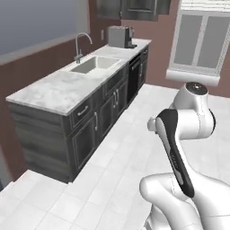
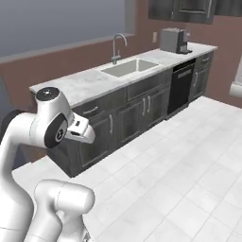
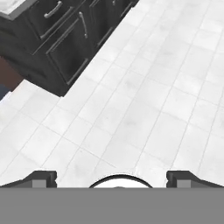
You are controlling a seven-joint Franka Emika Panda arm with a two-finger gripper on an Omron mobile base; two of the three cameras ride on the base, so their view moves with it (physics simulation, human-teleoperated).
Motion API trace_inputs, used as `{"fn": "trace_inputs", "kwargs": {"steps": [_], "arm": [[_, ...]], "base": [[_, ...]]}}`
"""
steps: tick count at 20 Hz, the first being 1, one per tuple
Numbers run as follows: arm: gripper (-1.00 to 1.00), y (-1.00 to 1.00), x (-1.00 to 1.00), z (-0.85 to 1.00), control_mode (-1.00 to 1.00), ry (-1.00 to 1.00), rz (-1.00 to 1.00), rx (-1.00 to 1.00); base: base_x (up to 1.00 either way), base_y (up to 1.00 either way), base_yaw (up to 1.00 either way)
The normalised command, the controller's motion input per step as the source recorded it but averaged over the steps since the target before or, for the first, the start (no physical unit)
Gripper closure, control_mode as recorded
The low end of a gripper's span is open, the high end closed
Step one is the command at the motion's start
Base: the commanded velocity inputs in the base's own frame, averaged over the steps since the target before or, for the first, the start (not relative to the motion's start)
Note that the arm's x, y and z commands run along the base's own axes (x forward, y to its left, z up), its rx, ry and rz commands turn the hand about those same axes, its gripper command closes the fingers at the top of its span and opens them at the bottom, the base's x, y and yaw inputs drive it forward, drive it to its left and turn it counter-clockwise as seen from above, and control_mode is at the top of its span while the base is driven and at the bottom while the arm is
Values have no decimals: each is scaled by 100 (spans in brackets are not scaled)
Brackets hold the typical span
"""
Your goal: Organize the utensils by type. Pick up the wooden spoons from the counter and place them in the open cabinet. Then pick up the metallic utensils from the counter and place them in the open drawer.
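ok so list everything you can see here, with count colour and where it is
counter: one, white marble-look with grey veins, along the left wall
sink: one, grey basin, set into the counter
faucet: one, silver, curved, behind the sink
coffee machine: one, grey and black, far end of the counter
base cabinets: a run, dark grey wood-grain, grey handles, all shut, under the counter
dishwasher: one, black front, under the counter near its far end
wall cabinets: dark, above the far end
window: one, white frame, far wall
floor: white tiles
end effector: one, dark fingertips apart, aimed at the floor, holding nothing
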Motion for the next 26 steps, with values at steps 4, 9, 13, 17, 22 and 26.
{"fn": "trace_inputs", "kwargs": {"steps": [4,9,13,17,22,26], "arm": [[-100,0,0,0,100,0,0,0],[-100,0,0,0,100,0,0,0],[-100,0,0,0,100,0,0,0],[-100,0,0,0,100,0,0,0],[-100,0,0,0,100,0,0,0],[-100,0,0,0,100,0,0,0]], "base": [[100,0,-40],[93,0,-50],[53,0,-74],[67,0,-67],[93,0,-56],[95,0,-50]]}}
